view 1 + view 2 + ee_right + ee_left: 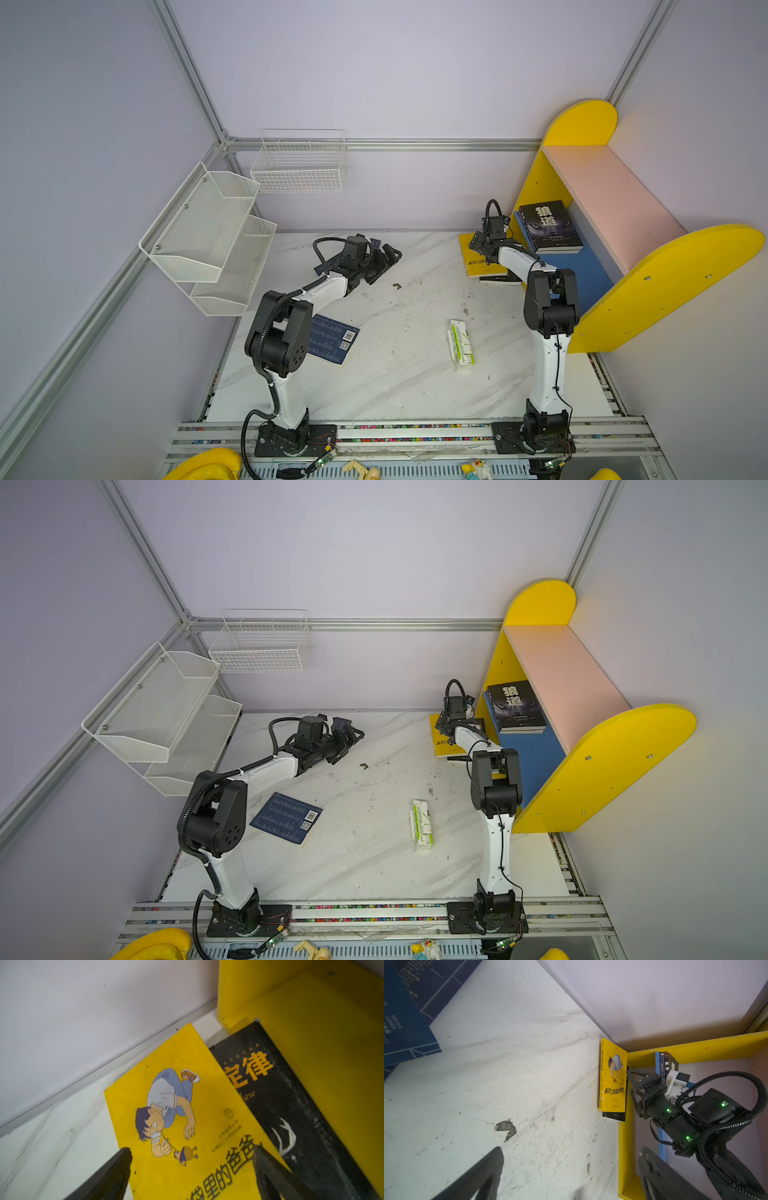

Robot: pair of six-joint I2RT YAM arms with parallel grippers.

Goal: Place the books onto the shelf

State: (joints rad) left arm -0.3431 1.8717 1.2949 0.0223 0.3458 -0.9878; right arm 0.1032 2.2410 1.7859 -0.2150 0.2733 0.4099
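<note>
Right wrist view: the right gripper (191,1148) has its jaws spread and empty, poised just above the yellow cartoon book (207,1095). That book lies flat on the table (62,1157), overlapping a black book (291,1095) that butts against the shelf (311,1012). In both top views its long axis runs away from the arm bases, roughly along the shelf's open front, with the blue lower board (590,282) just beside it. Across the table, well apart, the left gripper (384,262) is also spread and empty, near a navy book (404,1022). By my judgement the right arm is plainly the nearer one, and it likely needs an exposed edge to grip.
</note>
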